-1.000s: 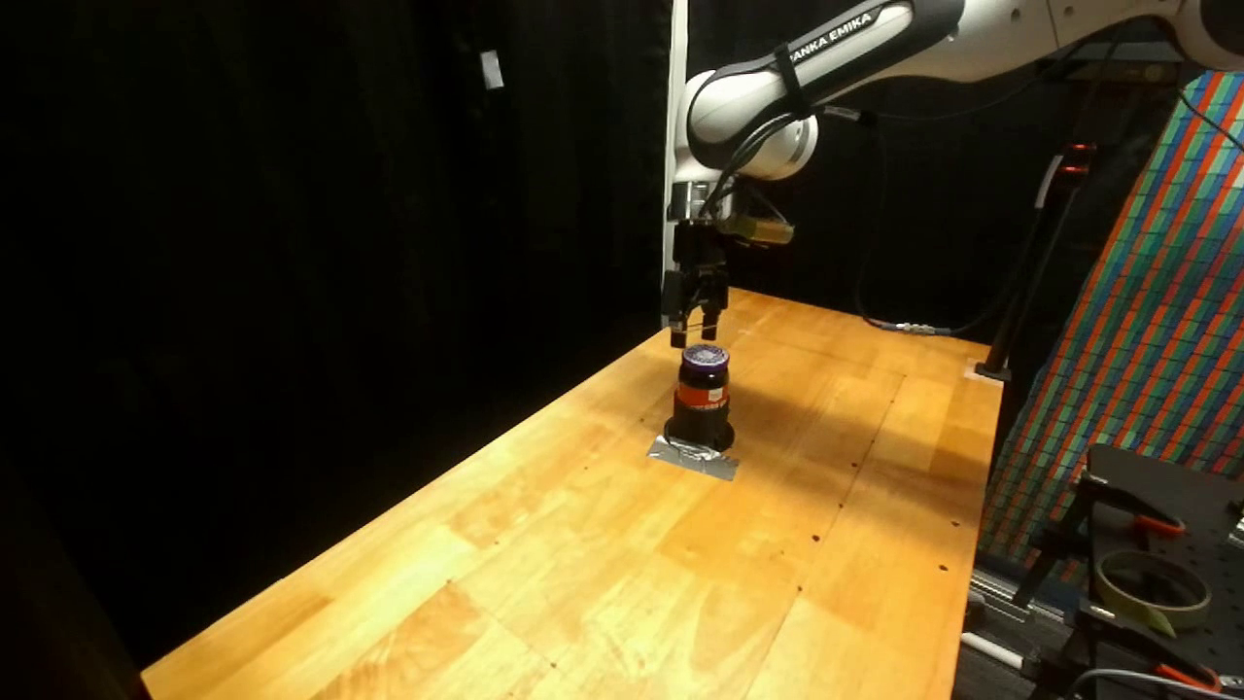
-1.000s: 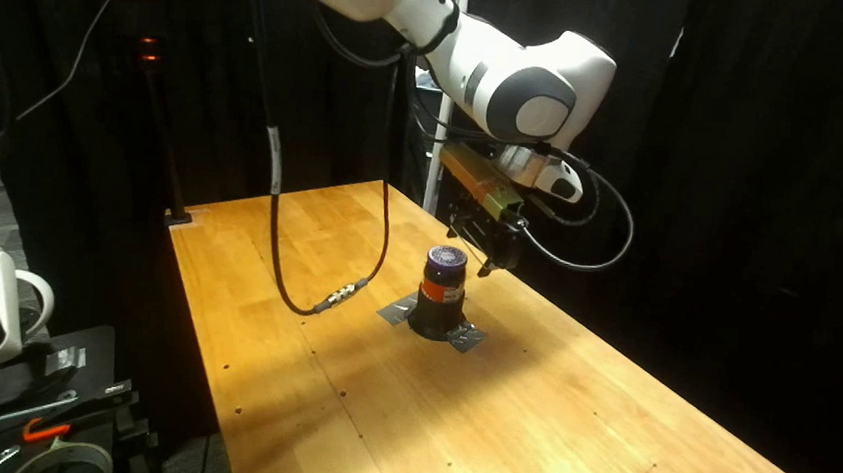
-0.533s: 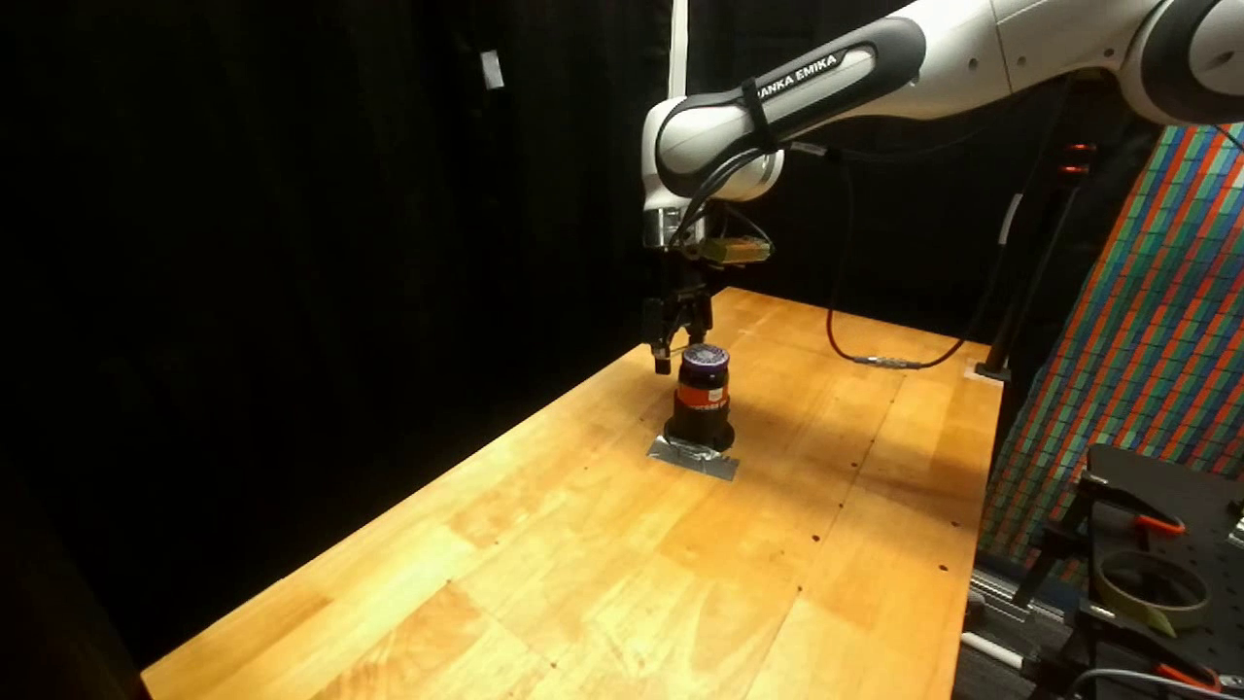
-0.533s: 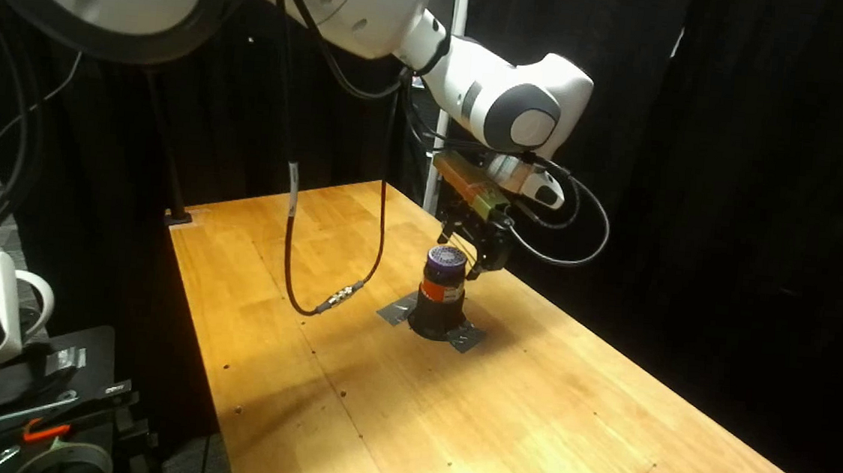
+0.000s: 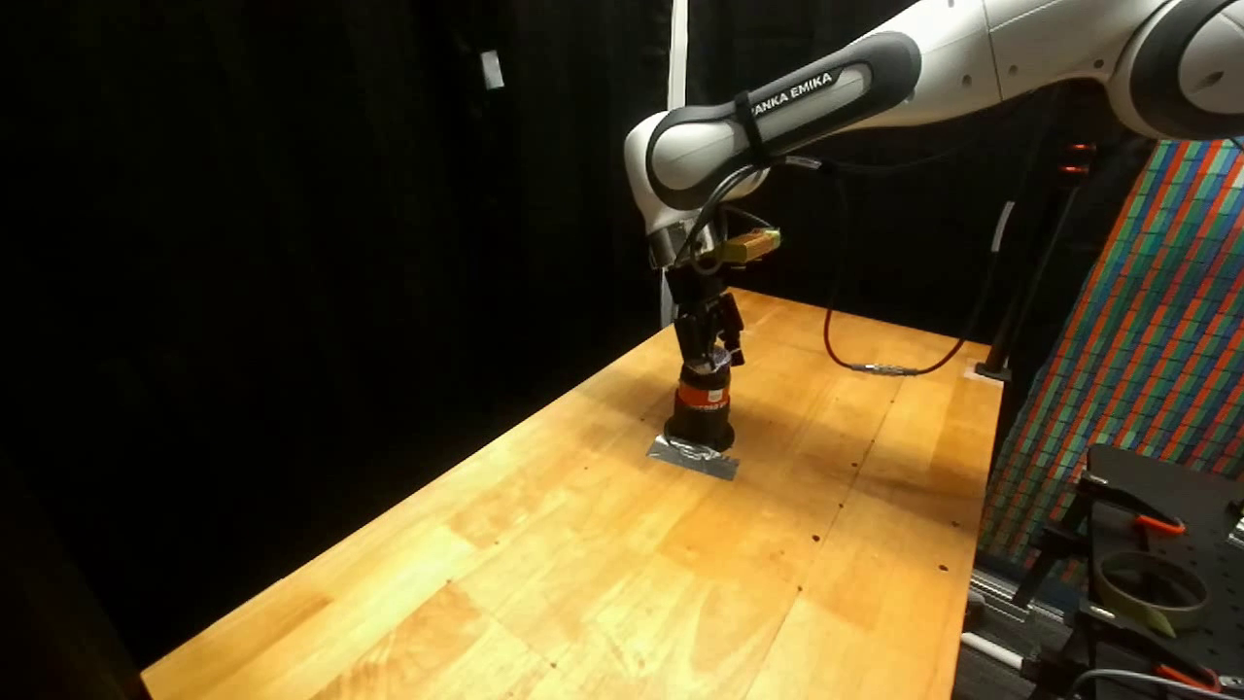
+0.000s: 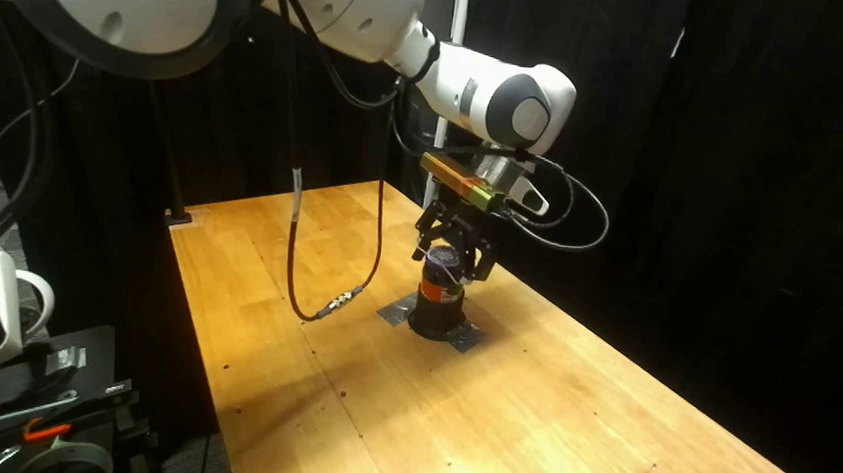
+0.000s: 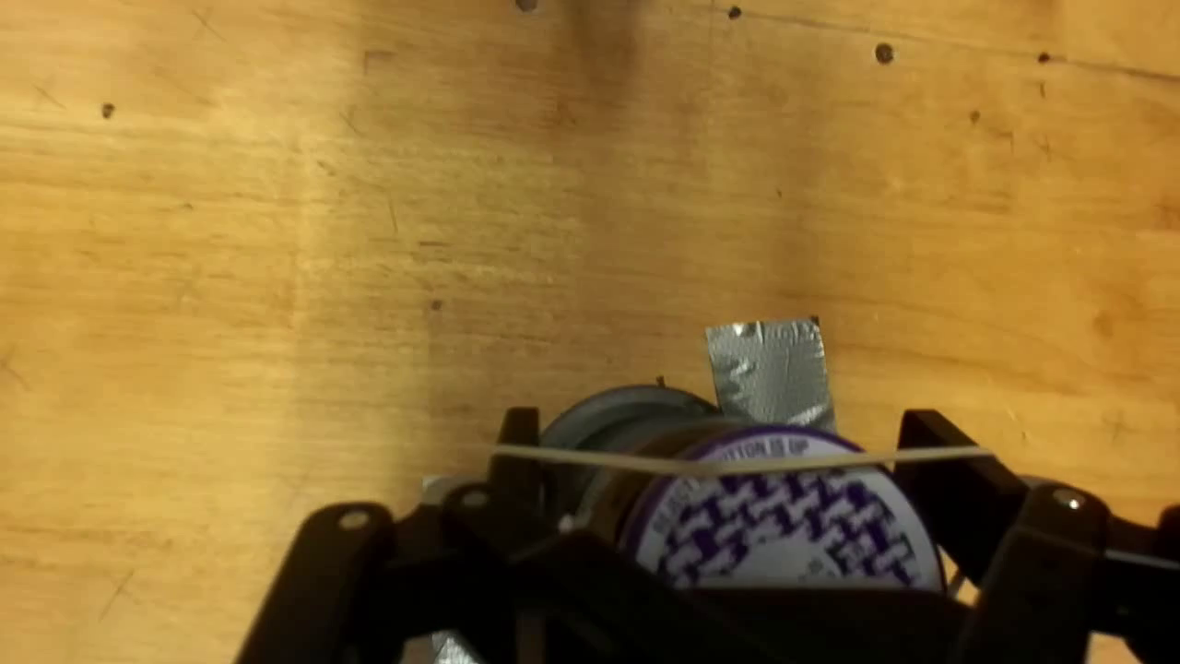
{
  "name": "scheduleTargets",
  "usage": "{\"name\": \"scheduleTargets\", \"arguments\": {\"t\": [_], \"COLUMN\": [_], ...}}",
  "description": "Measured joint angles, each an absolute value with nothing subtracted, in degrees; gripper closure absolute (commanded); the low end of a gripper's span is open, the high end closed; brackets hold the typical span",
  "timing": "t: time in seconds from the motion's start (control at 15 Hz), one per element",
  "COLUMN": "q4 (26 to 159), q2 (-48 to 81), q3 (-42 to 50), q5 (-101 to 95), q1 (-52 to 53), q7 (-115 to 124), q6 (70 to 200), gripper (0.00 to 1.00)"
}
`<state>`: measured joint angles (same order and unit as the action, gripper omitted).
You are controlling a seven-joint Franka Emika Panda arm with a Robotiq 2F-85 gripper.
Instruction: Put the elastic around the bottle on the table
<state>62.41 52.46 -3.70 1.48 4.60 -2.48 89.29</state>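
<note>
Tight quarters up top! The bottle (image 6: 441, 292) stands upright in a dark base (image 6: 433, 322) on the wooden table (image 6: 565, 413), and the gripper (image 7: 724, 452) sits right over it. Fingers (image 7: 963, 489) spread wide, one out at nine o'clock of the bottle's purple-rimmed lid (image 7: 788, 516), one tucked close at three, and whether that close one touches the lid, nobody can tell from here. Strung between the fingertips, there it is, the elastic (image 7: 719, 468), a pale line right across the lid in the wrist view! In an exterior view it slopes across the front of the bottle's upper part, down toward four o'clock; whether a strand runs round the back cannot be told. Silver tape (image 7: 772, 369) pokes out at twelve o'clock of the lid in the wrist view, flat on the table. And the white arm (image 5: 948, 83) slants down from two o'clock in an exterior view.
</note>
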Motion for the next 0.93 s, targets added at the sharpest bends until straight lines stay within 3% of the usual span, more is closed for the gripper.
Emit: {"name": "scheduleTargets", "arguments": {"t": [0.4, 0.93], "q4": [65.72, 86.15], "q2": [51.05, 39.02], "q3": [-3.67, -3.86], "q5": [-0.89, -6.49], "q1": [3.64, 3.83], "q7": [-10.22, -14.88], "q6": [88.59, 111.01], "gripper": [0.0, 0.0]}}
